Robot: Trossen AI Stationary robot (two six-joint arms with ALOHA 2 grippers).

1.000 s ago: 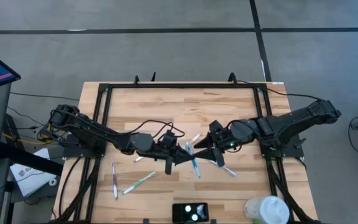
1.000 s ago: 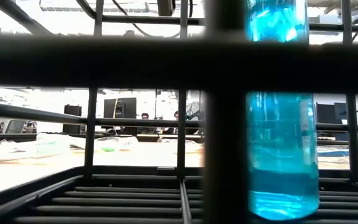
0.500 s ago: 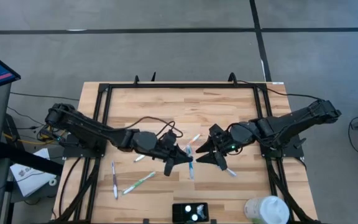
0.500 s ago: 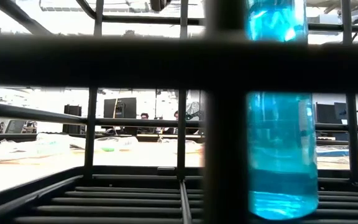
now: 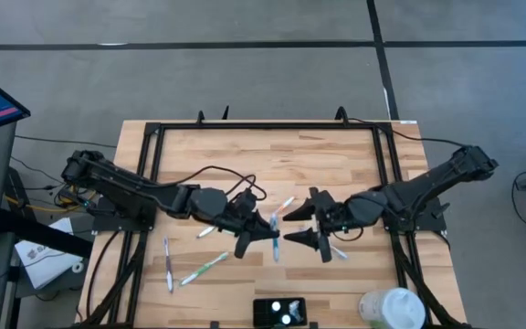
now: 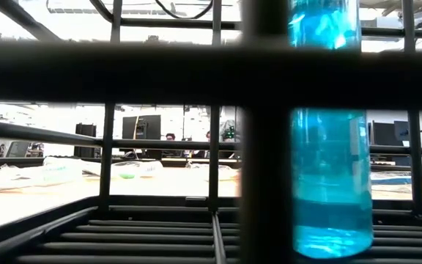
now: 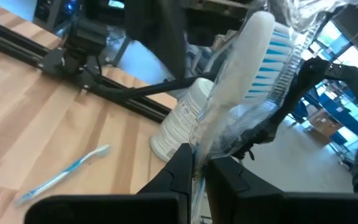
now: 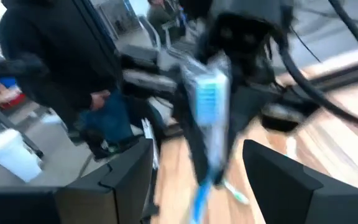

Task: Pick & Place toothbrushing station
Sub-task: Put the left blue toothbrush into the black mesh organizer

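Wrapped blue-bristle toothbrush point(image 7: 247, 74) is clamped in left gripper point(image 5: 261, 234) mid-desk, lifted. Right gripper point(image 5: 301, 224) faces it, jaws apart, empty. Toothbrushing station point(image 5: 279, 313) sits at the desk point(image 5: 245, 155) near edge. Other brushes unplaced, so I judge early stage.

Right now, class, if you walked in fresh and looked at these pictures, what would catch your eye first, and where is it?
First, the two arms meeting mid-table: the left gripper holds up a wrapped toothbrush with blue bristles, facing the open right gripper. Next, loose toothbrushes scattered on the wooden table, and a white cup at its near right corner.
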